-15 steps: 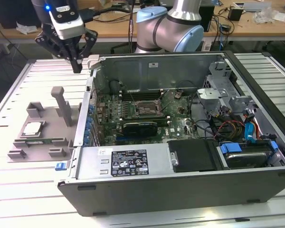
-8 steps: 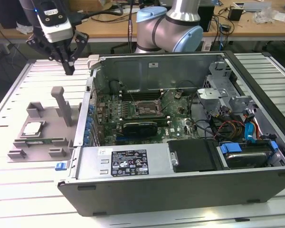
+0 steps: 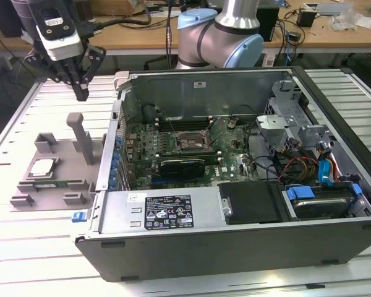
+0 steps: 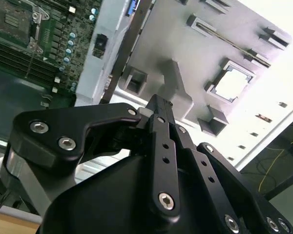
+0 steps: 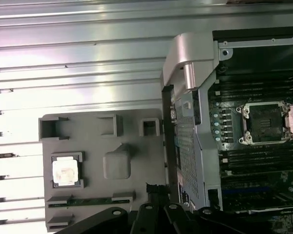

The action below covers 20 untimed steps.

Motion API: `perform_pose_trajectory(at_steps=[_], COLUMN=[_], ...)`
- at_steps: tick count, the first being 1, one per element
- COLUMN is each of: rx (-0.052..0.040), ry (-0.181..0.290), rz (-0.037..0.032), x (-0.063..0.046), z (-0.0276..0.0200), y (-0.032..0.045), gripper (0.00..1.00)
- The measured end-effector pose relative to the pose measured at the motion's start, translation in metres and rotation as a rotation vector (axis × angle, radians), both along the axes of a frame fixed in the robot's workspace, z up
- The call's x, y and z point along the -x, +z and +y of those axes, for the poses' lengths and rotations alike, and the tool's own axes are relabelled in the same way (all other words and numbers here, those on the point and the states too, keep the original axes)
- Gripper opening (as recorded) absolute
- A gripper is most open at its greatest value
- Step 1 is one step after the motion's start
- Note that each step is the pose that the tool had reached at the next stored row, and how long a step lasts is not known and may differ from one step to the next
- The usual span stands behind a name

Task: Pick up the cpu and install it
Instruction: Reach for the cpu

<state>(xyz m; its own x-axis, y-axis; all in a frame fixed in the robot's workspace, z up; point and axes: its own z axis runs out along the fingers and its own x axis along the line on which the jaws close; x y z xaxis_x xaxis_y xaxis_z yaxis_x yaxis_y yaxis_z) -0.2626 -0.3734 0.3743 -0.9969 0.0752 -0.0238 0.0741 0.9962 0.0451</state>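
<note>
Well apart from the closed hand (image 3: 81, 94), cpu (image 3: 42, 167) lying in grey fixture (image 3: 68, 164).

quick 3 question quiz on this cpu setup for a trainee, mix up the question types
1. True or false: the cpu already sits in the motherboard socket.
2. In the exterior view, the gripper hangs: A) to the left of the case, B) inside the case, C) to its right.
3. Fill in: the cpu lies in a square recess of the grey ___.
Key: 1 false, the socket is empty; 2 A; 3 fixture.
</note>
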Motion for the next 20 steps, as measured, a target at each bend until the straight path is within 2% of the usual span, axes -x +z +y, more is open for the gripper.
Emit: perform_pose_trajectory(at_steps=[8, 12, 17, 20], rx=[0.0001, 0.0, 0.0, 0.0], ry=[0.0, 0.0, 0.0, 0.0], rz=[0.0001, 0.0, 0.0001, -0.0001], x=[0.027, 0.037, 0.059, 0.065], z=[0.0, 0.0, 0.0, 0.0001], y=[-0.0083, -0.0116, -0.0187, -0.0218], gripper=[0.11, 0.11, 0.11, 0.11])
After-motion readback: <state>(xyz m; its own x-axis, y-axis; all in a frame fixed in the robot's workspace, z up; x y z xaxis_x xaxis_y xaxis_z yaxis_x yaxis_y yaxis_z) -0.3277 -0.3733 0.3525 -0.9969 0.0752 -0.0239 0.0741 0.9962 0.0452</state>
